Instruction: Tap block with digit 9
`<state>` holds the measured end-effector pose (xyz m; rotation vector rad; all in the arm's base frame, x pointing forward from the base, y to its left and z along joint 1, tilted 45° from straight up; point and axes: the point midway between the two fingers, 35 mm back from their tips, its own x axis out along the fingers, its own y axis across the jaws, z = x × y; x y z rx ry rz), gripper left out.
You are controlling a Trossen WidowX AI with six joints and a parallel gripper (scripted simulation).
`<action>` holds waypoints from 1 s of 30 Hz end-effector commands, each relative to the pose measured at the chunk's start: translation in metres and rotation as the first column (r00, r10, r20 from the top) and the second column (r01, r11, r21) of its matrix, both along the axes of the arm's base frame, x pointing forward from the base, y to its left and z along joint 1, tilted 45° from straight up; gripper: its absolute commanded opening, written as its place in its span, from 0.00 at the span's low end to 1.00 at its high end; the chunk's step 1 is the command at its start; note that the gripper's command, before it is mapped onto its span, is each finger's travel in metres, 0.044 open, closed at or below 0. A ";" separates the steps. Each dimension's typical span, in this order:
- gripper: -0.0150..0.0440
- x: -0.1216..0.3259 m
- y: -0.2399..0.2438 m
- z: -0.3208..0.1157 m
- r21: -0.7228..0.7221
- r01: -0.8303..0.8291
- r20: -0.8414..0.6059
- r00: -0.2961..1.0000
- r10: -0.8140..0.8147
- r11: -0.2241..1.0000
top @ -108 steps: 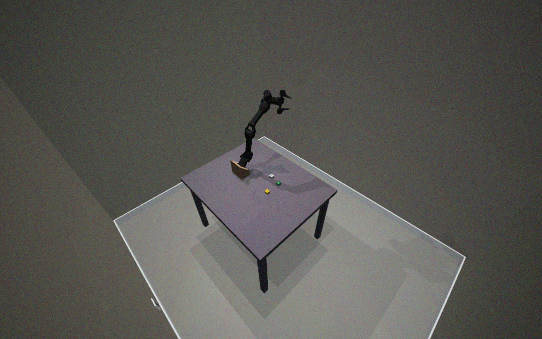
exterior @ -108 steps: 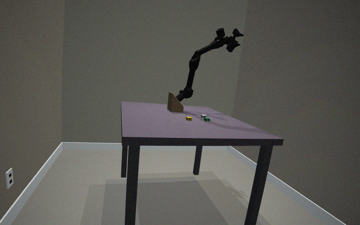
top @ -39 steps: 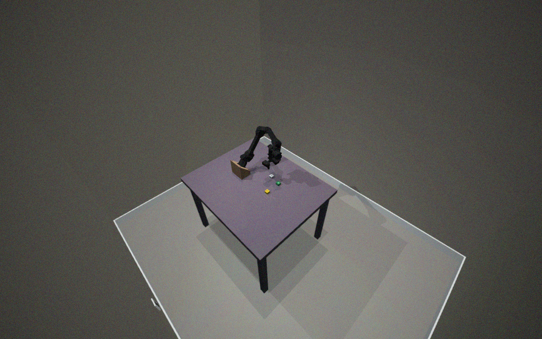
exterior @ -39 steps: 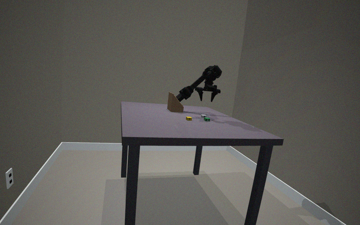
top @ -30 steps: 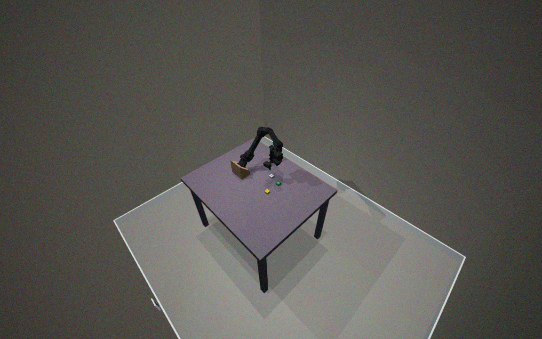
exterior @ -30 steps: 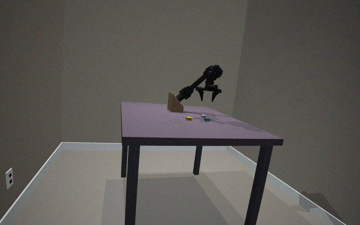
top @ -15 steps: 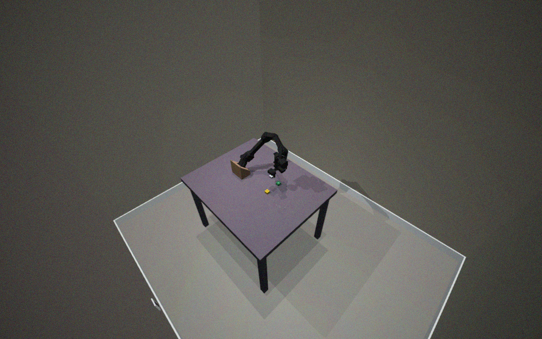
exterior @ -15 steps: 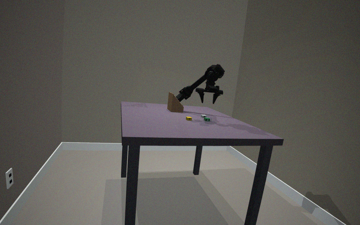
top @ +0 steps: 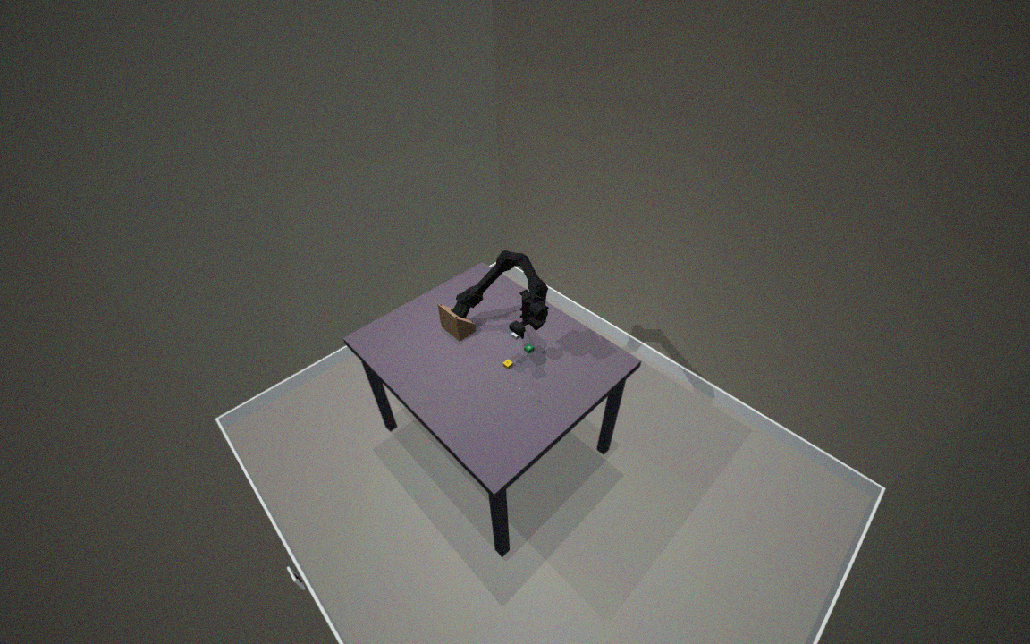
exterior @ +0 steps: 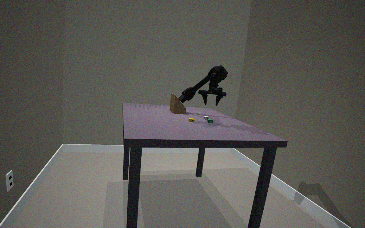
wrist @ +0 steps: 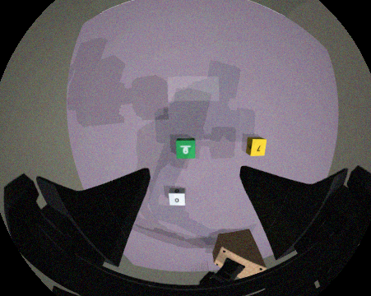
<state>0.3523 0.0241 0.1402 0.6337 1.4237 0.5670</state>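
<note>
A green block [top: 529,348] [exterior: 209,121] [wrist: 186,149] shows a white digit with a bar above it in the wrist view; turned round, it reads as an underlined 9. A white block [top: 515,335] [exterior: 206,117] [wrist: 177,199] shows 0. A yellow block [top: 507,363] [exterior: 191,120] [wrist: 257,147] shows a 7, upside down in the wrist view. My gripper [top: 529,331] [exterior: 211,105] [wrist: 195,173] is open and empty, pointing down well above the blocks. In the wrist view the green block lies just beyond the fingertip line, midway across the picture; the white block lies nearer the arm's base.
The blocks lie on a purple table [top: 454,400] [exterior: 155,127] [wrist: 275,53]. A brown wedge-shaped mount [top: 454,323] [exterior: 176,106] [wrist: 238,242] stands at the arm's base. Shadows of the arm fall around the green block.
</note>
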 end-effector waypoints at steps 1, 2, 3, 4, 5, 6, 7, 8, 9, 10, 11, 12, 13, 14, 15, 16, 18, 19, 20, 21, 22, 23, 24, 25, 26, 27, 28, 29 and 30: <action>0.75 0.002 0.025 -0.025 -0.001 -0.008 -0.010 1.000 0.008 1.000; 0.71 0.002 0.036 -0.036 0.001 -0.007 -0.010 1.000 0.007 1.000; 0.67 0.002 0.046 -0.045 0.003 -0.007 -0.010 1.000 0.007 1.000; 0.62 0.002 0.051 -0.050 0.005 -0.006 -0.010 1.000 0.006 1.000; 0.58 0.001 0.053 -0.052 0.006 -0.006 -0.010 1.000 0.006 1.000; 0.53 0.001 0.053 -0.052 0.006 -0.006 -0.010 1.000 0.006 1.000; 0.49 0.001 0.053 -0.052 0.006 -0.006 -0.010 1.000 0.006 1.000; 0.44 0.001 0.053 -0.052 0.006 -0.006 -0.010 1.000 0.006 1.000; 0.40 0.001 0.053 -0.052 0.006 -0.006 -0.010 1.000 0.006 1.000; 0.35 0.001 0.053 -0.052 0.006 -0.006 -0.010 1.000 0.006 1.000; 0.31 0.001 0.053 -0.052 0.006 -0.006 -0.010 1.000 0.006 1.000; 0.29 0.001 0.053 -0.052 0.006 -0.006 -0.010 1.000 0.006 1.000; 0.29 0.001 0.053 -0.052 0.006 -0.006 -0.010 1.000 0.006 1.000; 0.29 0.001 0.053 -0.052 0.006 -0.006 -0.010 1.000 0.006 1.000; 0.29 0.001 0.053 -0.052 0.006 -0.006 -0.010 1.000 0.006 1.000; 0.29 0.001 0.053 -0.052 0.006 -0.006 -0.010 1.000 0.006 1.000; 0.29 0.001 0.053 -0.052 0.006 -0.006 -0.010 1.000 0.006 1.000; 0.29 0.001 0.053 -0.052 0.006 -0.006 -0.010 1.000 0.006 1.000; 0.29 0.001 0.054 -0.052 0.006 -0.006 -0.010 1.000 0.006 1.000; 0.29 0.002 0.054 -0.053 0.006 -0.006 -0.010 1.000 0.006 1.000; 0.29 0.002 0.055 -0.054 0.006 -0.006 -0.010 1.000 0.006 1.000; 0.29 0.002 0.056 -0.055 0.006 -0.006 -0.010 1.000 0.006 1.000; 0.29 0.002 0.057 -0.056 0.006 -0.006 -0.010 1.000 0.006 1.000; 0.29 0.002 0.058 -0.057 0.006 -0.006 -0.010 1.000 0.006 1.000; 0.29 0.002 0.059 -0.058 0.006 -0.006 -0.010 1.000 0.006 1.000; 0.29 0.002 0.061 -0.059 0.006 -0.006 -0.010 1.000 0.006 1.000; 0.29 0.002 0.062 -0.060 0.006 -0.006 -0.010 1.000 0.006 1.000; 0.29 0.003 0.063 -0.061 0.006 -0.006 -0.010 1.000 0.006 1.000; 0.29 0.003 0.064 -0.063 0.006 -0.006 -0.010 1.000 0.006 1.000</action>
